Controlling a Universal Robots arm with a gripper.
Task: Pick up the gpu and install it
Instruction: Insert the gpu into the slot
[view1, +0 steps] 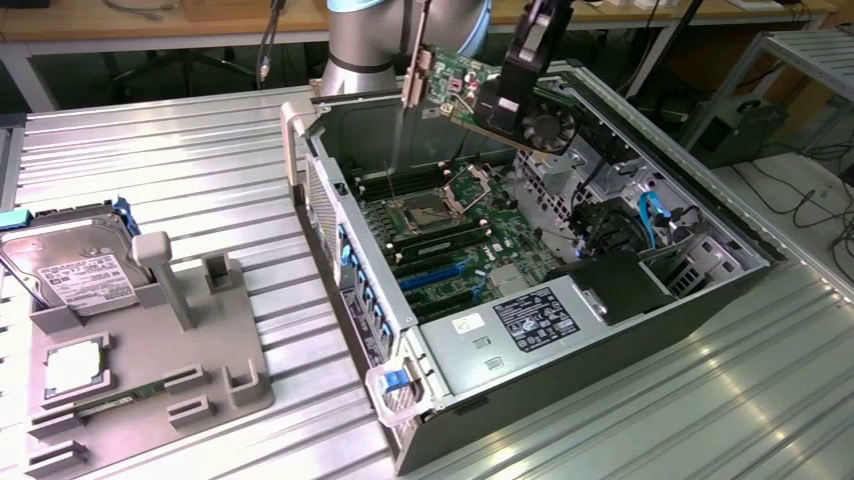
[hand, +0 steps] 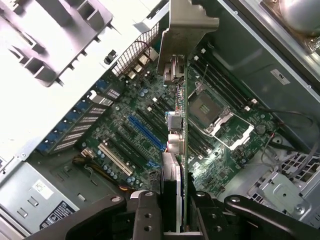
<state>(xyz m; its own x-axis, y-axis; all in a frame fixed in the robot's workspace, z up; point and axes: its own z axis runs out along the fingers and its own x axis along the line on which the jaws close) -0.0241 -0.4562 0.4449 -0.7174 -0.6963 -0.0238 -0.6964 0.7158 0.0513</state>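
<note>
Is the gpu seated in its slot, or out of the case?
Not seated. The gpu hangs edge-on in the end effector, above the motherboard, with open space between its lower edge and the slots.

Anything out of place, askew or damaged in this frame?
Nothing stands out. The gripper holds the gpu above the open computer case, clear of the motherboard; no damage shows.

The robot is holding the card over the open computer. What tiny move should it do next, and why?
Probably lower the gpu slowly toward the blue slot on the motherboard. The gripper is shut on the card, which hangs above the open case, not yet in any slot.
</note>
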